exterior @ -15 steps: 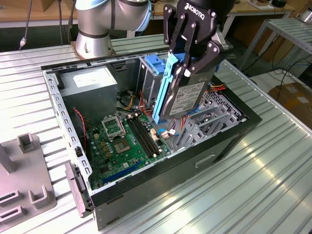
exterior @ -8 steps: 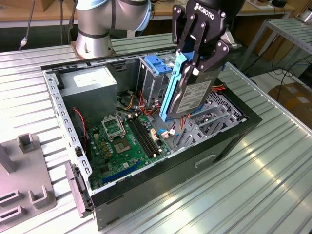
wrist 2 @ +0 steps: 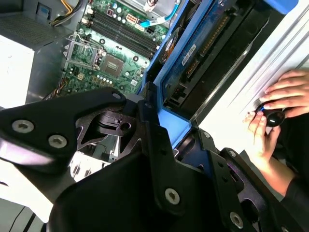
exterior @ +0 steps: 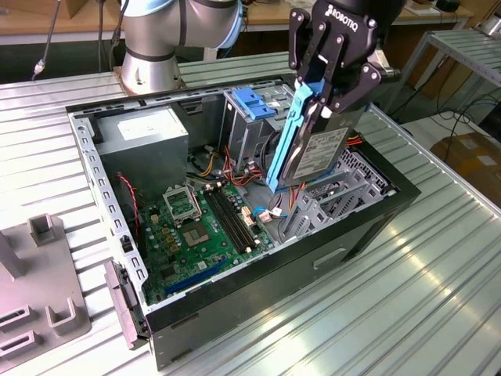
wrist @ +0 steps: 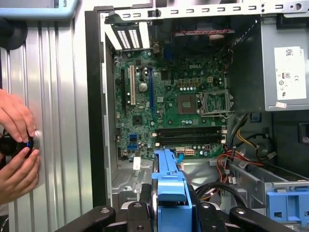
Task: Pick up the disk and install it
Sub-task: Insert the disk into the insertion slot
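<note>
My gripper (exterior: 327, 95) is shut on the disk (exterior: 322, 153), a black-and-silver hard drive in a blue plastic bracket (exterior: 283, 137). The disk hangs on edge, tilted, over the exterior view's right part of the open computer case (exterior: 258, 282), its lower end just above the cables and the metal bay. In the second wrist view the disk (wrist 2: 212, 53) runs away from the fingers (wrist 2: 145, 121). The first wrist view shows the blue bracket (wrist: 171, 179) between the black fingers (wrist: 137, 212), above the green motherboard (wrist: 169, 106).
A grey power-supply box (exterior: 145, 137) fills the case's far left corner. A metal drive cage with a blue latch (exterior: 252, 102) stands behind the disk. A person's hands (wrist: 17, 145) hold a small black knob on the ribbed table beside the case. A grey fixture (exterior: 39, 290) lies at the left.
</note>
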Tool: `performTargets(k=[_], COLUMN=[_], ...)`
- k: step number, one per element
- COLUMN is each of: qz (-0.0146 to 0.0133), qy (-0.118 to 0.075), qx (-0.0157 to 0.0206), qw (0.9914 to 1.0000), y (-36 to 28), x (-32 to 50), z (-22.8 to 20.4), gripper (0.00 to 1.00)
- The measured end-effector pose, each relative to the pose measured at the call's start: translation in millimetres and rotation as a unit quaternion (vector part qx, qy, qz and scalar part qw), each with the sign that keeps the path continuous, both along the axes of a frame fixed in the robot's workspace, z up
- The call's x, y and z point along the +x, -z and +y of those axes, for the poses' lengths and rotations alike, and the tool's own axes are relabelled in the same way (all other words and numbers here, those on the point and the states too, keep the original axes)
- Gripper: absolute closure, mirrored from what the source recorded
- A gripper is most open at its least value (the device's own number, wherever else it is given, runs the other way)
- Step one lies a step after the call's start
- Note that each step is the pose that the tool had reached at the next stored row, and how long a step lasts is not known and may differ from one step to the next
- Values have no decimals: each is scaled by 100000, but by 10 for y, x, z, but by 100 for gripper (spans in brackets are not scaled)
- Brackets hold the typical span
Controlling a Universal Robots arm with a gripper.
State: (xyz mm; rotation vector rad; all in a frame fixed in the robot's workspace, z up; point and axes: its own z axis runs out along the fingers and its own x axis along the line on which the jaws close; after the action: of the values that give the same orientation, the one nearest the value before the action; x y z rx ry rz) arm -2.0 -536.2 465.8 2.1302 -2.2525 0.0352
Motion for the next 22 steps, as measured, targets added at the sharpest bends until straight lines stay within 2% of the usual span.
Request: performTargets(k=[4, 9, 12, 16, 17, 19, 20, 22], qz=[1, -2, -1, -2, 1, -1, -2, -2], qy=[0, -4, -3, -1, -1, -3, -2, -1], qx=[-2, 0, -2, 1, -8, 1, 5, -1], qw=[100000, 100000, 100000, 100000, 100000, 100000, 100000, 100000], y=[0, 2, 3, 6, 6, 10, 15, 22], x=[105, 281, 323, 357, 376, 436, 490, 538], z=[1, 0, -5, -49, -73, -103, -113, -119], gripper=[63, 63, 63, 63, 63, 63, 63, 63])
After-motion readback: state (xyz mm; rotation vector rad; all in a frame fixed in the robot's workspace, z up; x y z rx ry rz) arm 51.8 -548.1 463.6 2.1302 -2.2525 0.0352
